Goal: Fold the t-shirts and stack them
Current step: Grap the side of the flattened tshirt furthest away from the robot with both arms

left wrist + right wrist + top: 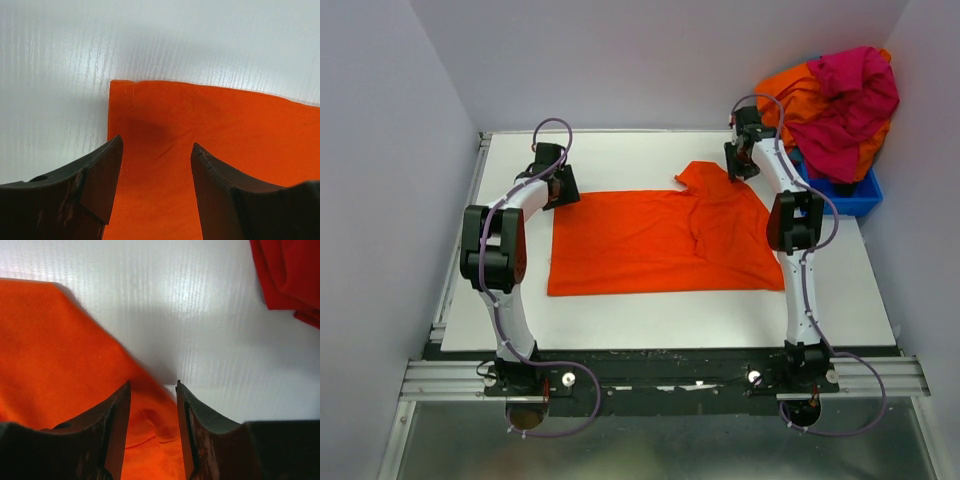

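A bright orange t-shirt (660,240) lies spread flat on the white table (620,315), with one sleeve poking out at its far right. My left gripper (558,190) hovers over the shirt's far left corner. In the left wrist view that gripper (157,141) is open, with the hemmed corner of the orange t-shirt (200,120) lying flat beneath the jaws. My right gripper (736,170) is at the far right edge by the sleeve. Seen from its own wrist, the right gripper (153,384) stands open, and a wrinkled edge of the orange t-shirt (60,350) lies between the fingers.
A blue bin (855,200) at the back right holds a heap of magenta-pink and orange t-shirts (845,105). Red cloth (290,275) shows at the top right of the right wrist view. Grey walls close in the table on three sides.
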Available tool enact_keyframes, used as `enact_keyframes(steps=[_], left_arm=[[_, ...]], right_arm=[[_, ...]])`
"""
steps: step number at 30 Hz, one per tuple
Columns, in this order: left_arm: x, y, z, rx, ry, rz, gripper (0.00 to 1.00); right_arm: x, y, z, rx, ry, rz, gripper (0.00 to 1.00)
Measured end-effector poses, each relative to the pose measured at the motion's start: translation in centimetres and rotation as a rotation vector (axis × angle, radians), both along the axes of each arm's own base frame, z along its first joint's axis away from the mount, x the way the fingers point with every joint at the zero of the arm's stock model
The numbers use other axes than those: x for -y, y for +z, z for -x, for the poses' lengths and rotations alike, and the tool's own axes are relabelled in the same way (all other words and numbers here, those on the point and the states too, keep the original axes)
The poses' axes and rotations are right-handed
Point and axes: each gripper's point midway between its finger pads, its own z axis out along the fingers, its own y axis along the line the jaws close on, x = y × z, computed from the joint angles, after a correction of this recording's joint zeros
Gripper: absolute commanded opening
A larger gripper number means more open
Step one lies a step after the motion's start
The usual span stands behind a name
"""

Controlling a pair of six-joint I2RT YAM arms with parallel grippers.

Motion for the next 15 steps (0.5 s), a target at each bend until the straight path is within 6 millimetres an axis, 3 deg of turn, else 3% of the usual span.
enact_keyframes(steps=[5, 7, 9, 11, 15], left_arm=[[0.08, -0.27, -0.12, -0.013, -0.003, 0.002, 0.67], [0.11, -0.44, -0.21, -0.017, -0.004, 0.005, 0.67], [0.04, -0.56, -0.28, -0.019, -0.004, 0.008, 0.67], [-0.08, -0.63, -0.36, -0.021, -0.003, 0.011, 0.67], [-0.32, -0.59, -0.76, -0.020, 0.001, 0.016, 0.67]], right_arm=[[-0.67, 0.43, -0.28, 0.014, 0.042, 0.017, 0.32], [-0.89, 0.29, -0.27, 0.014, 0.053, 0.021, 0.31], [-1.00, -0.04, -0.19, 0.010, 0.058, 0.023, 0.22], [-0.97, -0.21, -0.17, 0.008, 0.062, 0.025, 0.07], [-0.94, -0.19, -0.23, 0.010, 0.071, 0.029, 0.01]])
